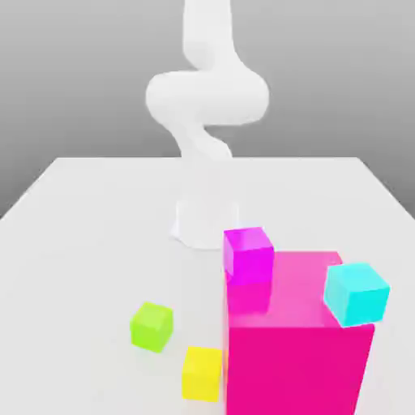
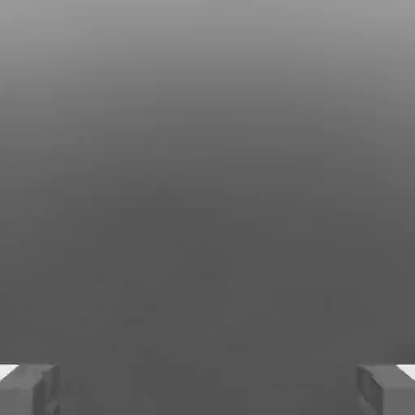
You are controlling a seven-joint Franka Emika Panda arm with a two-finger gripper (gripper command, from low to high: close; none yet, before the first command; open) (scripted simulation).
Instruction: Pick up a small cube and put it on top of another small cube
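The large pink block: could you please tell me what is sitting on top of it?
On the large pink block sit a small magenta cube near its back corner and a small cyan cube at its right edge. The block's far side is hidden.

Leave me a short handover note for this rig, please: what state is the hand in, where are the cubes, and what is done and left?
Hand: open, fingers spread wide, nothing between them.

Lime-green cube: on the white table, unstacked, at the exterior view's left of the big pink block.

Yellow cube: on the table beside that block, near the lime-green one but apart from it.

Magenta cube and cyan cube: on top of the pink block.

Done: nothing yet; no cube grasped.

Left: reach the lime-green cube, grip it, lift it and set it on another small cube.
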